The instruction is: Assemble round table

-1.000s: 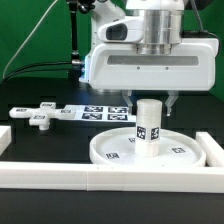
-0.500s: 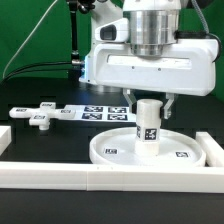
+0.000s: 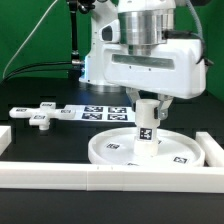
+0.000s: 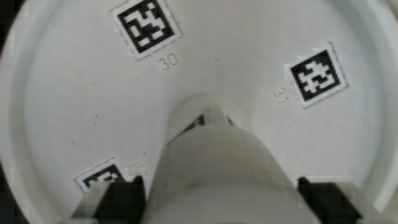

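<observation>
Assembly in mid-step on the black worktop [image 3: 40,150]: the robot arm [image 3: 150,65] stands over the large round disc [image 3: 105,152], its jaws clamped on either side of the short cylinder leg [image 3: 146,128]. The leg stands upright at the middle of the disc. The wrist view looks down the leg [image 4: 214,165] onto the disc's flat face [image 4: 71,100], with a dark fingertip [image 4: 114,196] pressed in on each side. The disc lies toward the exterior view's right, close to the white border rail [image 3: 100,180] along the near edge. The small cross-shaped foot [image 3: 40,118] lies well apart at the exterior view's left, and the marker board [image 3: 95,112] lies just behind the disc on the far side. Whether the leg's base is fully seated in the disc cannot be told from either view. The step appears to be joining leg to disc, and the risks follow from that. If the leg goes in slightly tilted, it could bind in its socket. If the loose disc, with only the white border rails bracing it, turns along with the leg, the joint would not tighten. Jaws that let go too early could leave the leg to topple, while a lift with the grip on could drag the disc up.
</observation>
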Tool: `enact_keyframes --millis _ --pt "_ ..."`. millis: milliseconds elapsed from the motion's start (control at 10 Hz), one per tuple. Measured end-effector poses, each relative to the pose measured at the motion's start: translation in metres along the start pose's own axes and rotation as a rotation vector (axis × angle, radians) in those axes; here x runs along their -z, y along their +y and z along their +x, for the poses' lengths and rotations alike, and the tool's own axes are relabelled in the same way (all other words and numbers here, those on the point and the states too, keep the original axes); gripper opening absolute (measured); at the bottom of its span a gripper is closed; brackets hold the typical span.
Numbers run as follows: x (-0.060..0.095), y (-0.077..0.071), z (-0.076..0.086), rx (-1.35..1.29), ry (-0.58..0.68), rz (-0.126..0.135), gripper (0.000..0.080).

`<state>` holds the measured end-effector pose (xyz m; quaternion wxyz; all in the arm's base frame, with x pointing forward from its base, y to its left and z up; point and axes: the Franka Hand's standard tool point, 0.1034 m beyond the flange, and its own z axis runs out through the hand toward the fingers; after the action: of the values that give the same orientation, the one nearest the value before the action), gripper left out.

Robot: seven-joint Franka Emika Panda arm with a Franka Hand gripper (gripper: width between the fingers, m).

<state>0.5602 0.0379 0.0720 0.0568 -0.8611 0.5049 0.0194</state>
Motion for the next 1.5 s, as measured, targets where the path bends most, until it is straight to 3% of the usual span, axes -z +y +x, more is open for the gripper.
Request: enact_keyframes --millis 200,500,600,700,1000,1400,1500 --pt "0.0 -0.001 0.0 -0.214 -0.035 0.031 0.0409" --pt "-0.001 -0.002 -0.002 -0.322 -0.045 0.035 0.0409" --pt "-0.001 -0.002 -0.002 -0.308 -0.045 0.035 0.0574" --pt "-0.001 -0.002 -0.002 -0.305 -0.045 0.035 0.0626" --pt "0.009 0.0 -0.015 0.026 -0.044 -0.002 0.0648" --pt "0.006 0.0 -0.016 0.005 -0.045 0.001 0.0649" --pt "0.006 -0.001 -0.017 0.052 -0.04 -0.013 0.0649"
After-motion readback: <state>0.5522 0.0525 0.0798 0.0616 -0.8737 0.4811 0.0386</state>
